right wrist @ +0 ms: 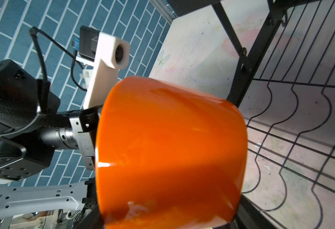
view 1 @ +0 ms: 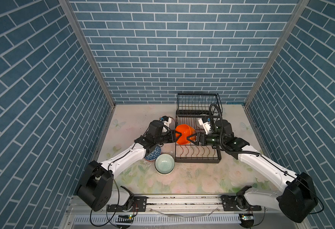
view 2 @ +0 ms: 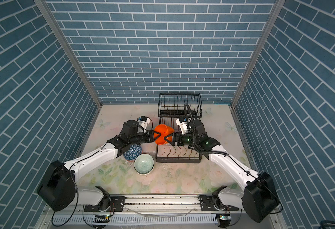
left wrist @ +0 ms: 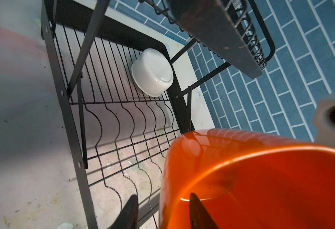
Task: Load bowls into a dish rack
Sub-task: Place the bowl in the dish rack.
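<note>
Orange bowl [view 1: 184,132], tipped on its side, aloft over the edge of the dish rack's [view 1: 199,159] lower tier. Glazed, rigid, probably slick and breakable; best gripped at the rim. Right pincer [view 1: 190,138] clamped wide across the bowl's wall; left pincer [view 1: 180,136] spread astride the rim.

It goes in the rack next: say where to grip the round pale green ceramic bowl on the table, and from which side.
Grip the pale green bowl by its rim from above, one finger inside, one outside: it sits mouth-up, seemingly stacked on a white bowl. Take the rim nearest the robot's base; the blue-and-white patterned bowl crowds its far left side.
</note>
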Robot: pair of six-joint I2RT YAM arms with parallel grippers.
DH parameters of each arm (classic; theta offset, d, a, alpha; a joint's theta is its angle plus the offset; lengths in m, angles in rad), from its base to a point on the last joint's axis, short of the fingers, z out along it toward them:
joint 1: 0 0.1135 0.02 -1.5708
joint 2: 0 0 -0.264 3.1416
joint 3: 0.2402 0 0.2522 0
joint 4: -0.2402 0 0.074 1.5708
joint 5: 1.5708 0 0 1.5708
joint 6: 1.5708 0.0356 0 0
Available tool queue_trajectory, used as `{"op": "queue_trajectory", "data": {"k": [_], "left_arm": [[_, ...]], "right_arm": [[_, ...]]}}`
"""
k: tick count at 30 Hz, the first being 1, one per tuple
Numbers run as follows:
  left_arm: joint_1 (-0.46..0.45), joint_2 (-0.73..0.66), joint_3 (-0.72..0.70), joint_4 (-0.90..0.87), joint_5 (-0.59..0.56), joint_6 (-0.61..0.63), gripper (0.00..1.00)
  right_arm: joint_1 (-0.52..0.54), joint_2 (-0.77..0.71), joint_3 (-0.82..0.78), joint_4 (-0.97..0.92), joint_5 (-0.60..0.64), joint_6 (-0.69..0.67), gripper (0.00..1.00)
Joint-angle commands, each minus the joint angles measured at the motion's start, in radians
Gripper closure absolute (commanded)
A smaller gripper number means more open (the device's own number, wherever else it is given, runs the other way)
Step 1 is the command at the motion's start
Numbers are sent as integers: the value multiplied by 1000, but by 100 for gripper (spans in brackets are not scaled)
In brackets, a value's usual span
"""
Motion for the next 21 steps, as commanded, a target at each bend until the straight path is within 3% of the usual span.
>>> {"op": "queue_trajectory", "data": {"k": [1, 11, 21], "left_arm": [[-2, 5, 4, -8, -2, 9, 48], [-2, -37, 24, -105, -55, 63, 19], [-1, -156, 57, -313, -248, 130, 7]], "right_arm": [[3, -37, 12, -24, 83, -71, 35], [5, -58, -2, -140, 329, -246, 35], [66, -4, 22, -183, 601, -437, 34]]}}
